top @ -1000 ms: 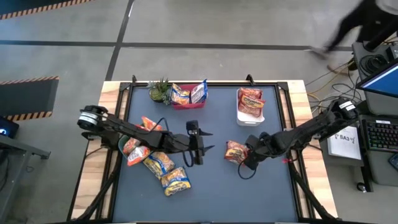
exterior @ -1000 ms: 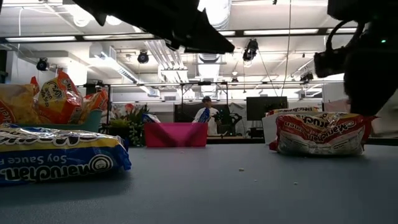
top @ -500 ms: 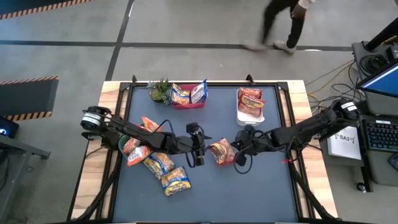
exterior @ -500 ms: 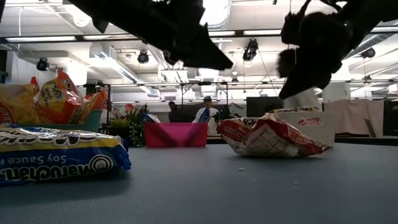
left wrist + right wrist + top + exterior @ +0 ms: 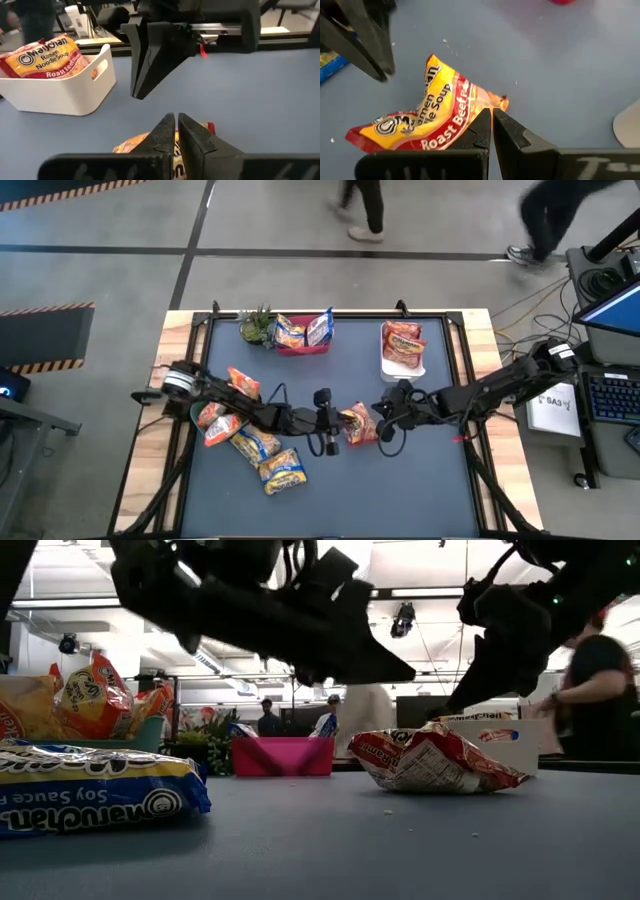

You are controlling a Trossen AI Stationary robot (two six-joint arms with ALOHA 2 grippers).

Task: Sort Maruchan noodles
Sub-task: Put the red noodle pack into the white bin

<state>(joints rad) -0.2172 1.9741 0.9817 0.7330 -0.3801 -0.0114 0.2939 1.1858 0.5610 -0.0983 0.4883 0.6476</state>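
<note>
I have a red roast-beef packet [image 5: 357,425] lying loose on the dark worktop [image 5: 420,480], a little right of the middle of the overhead frame, and both arms meet over it. My left gripper [image 5: 328,442] sits just beside the packet's left edge; my right gripper [image 5: 384,423] sits just beside its right edge. In the left wrist view the left fingers [image 5: 162,136] are pressed together with nothing between them, and the packet [image 5: 135,145] shows just beyond their tips. The right wrist view shows the same thing: the right fingers [image 5: 481,131] are shut tip to tip, empty, with the packet [image 5: 420,125] crumpled on the worktop right at their ends; I cannot tell whether they touch it. In the table-level view the packet [image 5: 430,762] rests on the surface, one end puffed up, with the dark arms above it.

A heap of orange and yellow-and-blue packets [image 5: 250,442] lies at the left of the overhead frame, under the left arm. At the upper middle a pink bin [image 5: 303,340] holds yellow-and-blue packets [image 5: 305,330], with a small green plant [image 5: 257,326] just left of it. At upper right a white bin [image 5: 405,367] holds more red packets [image 5: 403,342].
</note>
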